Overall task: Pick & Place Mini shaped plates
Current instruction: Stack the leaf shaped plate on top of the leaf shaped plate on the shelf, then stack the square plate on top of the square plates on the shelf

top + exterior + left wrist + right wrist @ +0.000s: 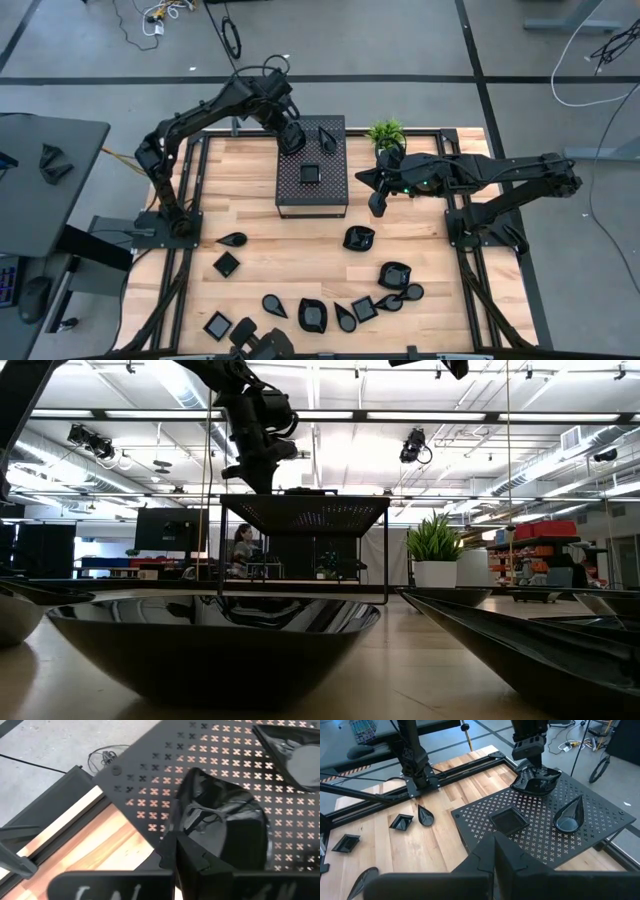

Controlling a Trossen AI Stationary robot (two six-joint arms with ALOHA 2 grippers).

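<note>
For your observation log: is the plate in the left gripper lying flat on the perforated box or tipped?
Tipped: the rounded plate rests on the perforated box, one edge raised in the left gripper.

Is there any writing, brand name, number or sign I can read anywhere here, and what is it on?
None can be read.
The mini shaped plates are plain glossy black.
The perforated box bears only cross-shaped cutouts.
White marks on the left wrist's bracket: cut off, unreadable.
Red shelf items far behind: too small to read.
</note>
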